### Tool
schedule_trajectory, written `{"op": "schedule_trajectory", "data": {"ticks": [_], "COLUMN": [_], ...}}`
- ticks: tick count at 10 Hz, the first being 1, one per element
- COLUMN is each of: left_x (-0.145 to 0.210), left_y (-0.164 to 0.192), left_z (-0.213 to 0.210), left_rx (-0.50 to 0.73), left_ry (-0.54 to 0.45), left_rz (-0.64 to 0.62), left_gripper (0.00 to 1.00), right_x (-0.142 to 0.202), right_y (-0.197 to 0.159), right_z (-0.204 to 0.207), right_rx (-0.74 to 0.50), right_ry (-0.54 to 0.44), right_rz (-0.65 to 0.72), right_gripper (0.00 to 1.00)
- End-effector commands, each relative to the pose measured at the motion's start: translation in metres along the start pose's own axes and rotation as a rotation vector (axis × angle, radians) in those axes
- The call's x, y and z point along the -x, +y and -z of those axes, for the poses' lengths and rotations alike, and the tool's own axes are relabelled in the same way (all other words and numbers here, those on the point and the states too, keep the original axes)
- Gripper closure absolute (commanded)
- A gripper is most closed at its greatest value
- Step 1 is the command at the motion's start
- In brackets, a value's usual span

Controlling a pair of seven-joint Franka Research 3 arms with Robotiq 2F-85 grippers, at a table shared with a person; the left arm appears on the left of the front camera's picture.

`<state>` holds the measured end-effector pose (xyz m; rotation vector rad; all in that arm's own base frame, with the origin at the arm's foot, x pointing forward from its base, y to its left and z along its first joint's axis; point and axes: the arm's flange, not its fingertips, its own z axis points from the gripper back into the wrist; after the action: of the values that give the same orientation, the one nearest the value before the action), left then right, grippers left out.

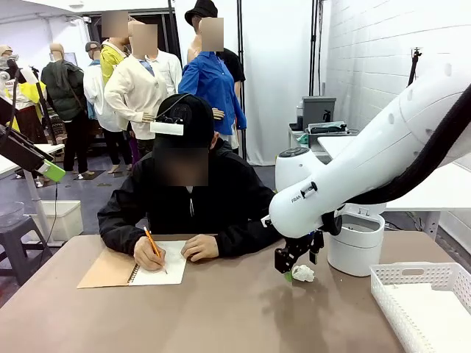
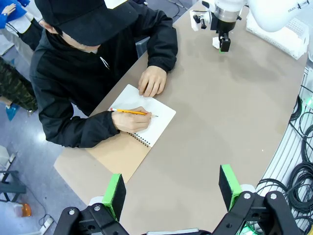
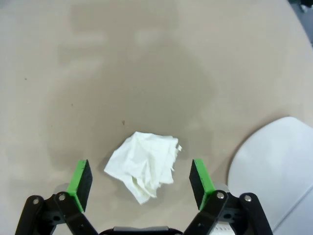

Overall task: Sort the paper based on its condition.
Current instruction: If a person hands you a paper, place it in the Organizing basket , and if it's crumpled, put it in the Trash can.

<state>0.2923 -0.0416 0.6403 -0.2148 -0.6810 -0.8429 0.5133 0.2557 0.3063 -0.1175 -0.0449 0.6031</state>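
Observation:
A crumpled white paper (image 3: 144, 164) lies on the brown table, and in the front view this paper (image 1: 302, 273) is right of the middle. My right gripper (image 3: 141, 182) hangs just above it, open, with one green pad on each side of the wad and neither touching it. From the front, the right gripper (image 1: 294, 259) sits at the paper's near-left edge. My left gripper (image 2: 172, 193) is held high over the table's left part, open and empty. From there the right gripper (image 2: 222, 41) and the paper (image 2: 215, 42) appear far off.
A person across the table writes with a pencil (image 1: 153, 245) in an open spiral notebook (image 1: 132, 266). A white round bin (image 1: 355, 239) stands just right of the paper. A white lattice basket (image 1: 423, 301) sits at the near right corner.

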Motion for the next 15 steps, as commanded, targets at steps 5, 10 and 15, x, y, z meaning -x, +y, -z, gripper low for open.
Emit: {"op": "schedule_trajectory", "data": {"ticks": [5, 10, 15], "left_x": [0.0, 0.0, 0.0], "left_y": [0.001, 0.001, 0.001], "left_z": [-0.001, -0.001, -0.001], "left_rx": [0.001, 0.001, 0.001], "left_ry": [-0.003, -0.003, -0.003], "left_rz": [-0.005, -0.005, -0.005], "left_gripper": [0.0, 0.0, 0.0], "right_x": [-0.009, -0.009, 0.003], "right_y": [-0.003, 0.0, 0.002], "right_z": [0.011, 0.001, -0.056], "right_rx": [-0.033, -0.062, -0.063], "right_ry": [0.021, 0.05, 0.057], "right_rz": [0.01, 0.047, 0.071], "right_gripper": [0.12, 0.9, 0.9]}}
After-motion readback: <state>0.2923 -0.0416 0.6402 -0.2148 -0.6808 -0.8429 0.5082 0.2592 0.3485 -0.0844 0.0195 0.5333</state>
